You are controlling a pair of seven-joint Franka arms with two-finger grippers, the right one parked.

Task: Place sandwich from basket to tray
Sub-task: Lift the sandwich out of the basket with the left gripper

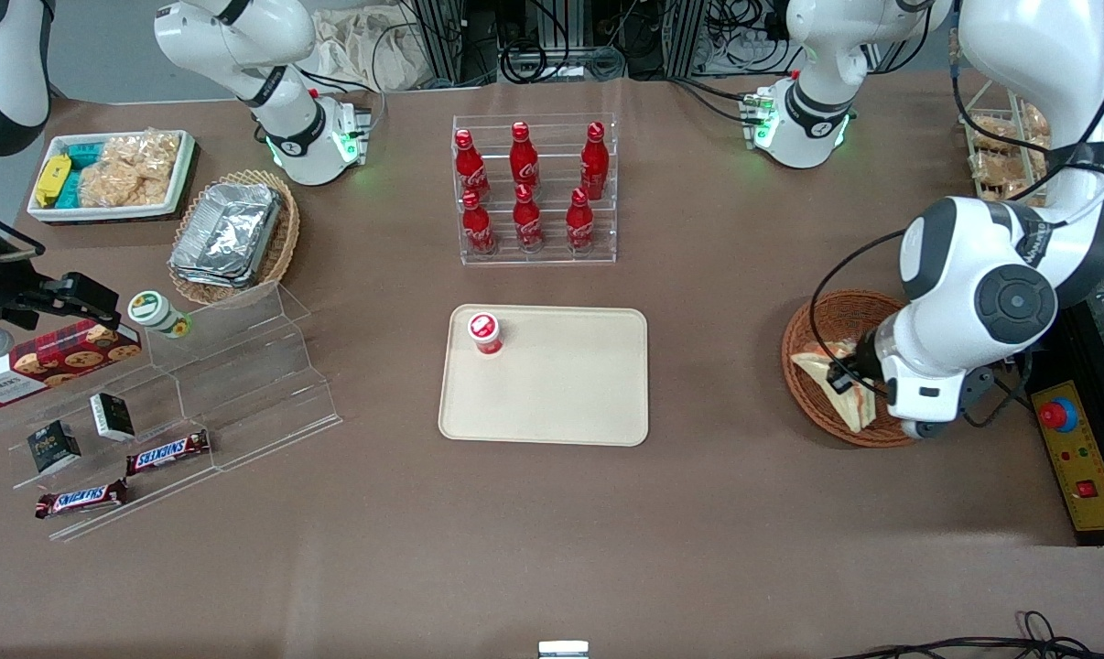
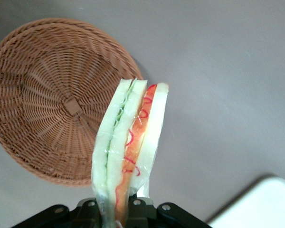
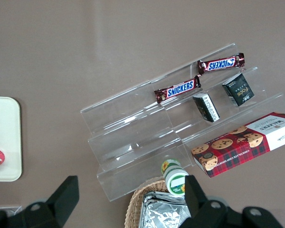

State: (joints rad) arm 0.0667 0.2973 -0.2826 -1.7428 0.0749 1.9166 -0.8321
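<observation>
Working across the front view from the parked arm's end of the table, I first see a clear stepped display (image 1: 195, 384) with two Snickers bars (image 1: 167, 452) on it, and farther from the camera a lighter wicker basket of foil containers (image 1: 227, 233). Near the middle is a clear rack of red bottles (image 1: 526, 188), and nearer the camera than that rack lies the tray (image 1: 552, 375), flat and beige, with a small red-capped cup (image 1: 484, 331) standing in one corner; most of its surface is bare, which I judge leaves room for a drop. Toward the working arm's end sits the basket (image 1: 822, 384), round and reddish-brown. The gripper (image 1: 849, 371) hangs above it, and the wrist view shows it clamped on the sandwich (image 2: 130, 147), gripping one end of the wedge so the rest sticks out from the fingers with its cut edge of red and green filling facing the camera. In that view the basket (image 2: 47, 104) appears empty beneath it, so I judge the sandwich is lifted clear of the weave and not resting in it. A pale corner of the tray (image 2: 261, 204) shows as well. Pinching across the bread faces seems meant to keep the layers together for the carry over to the tray.
</observation>
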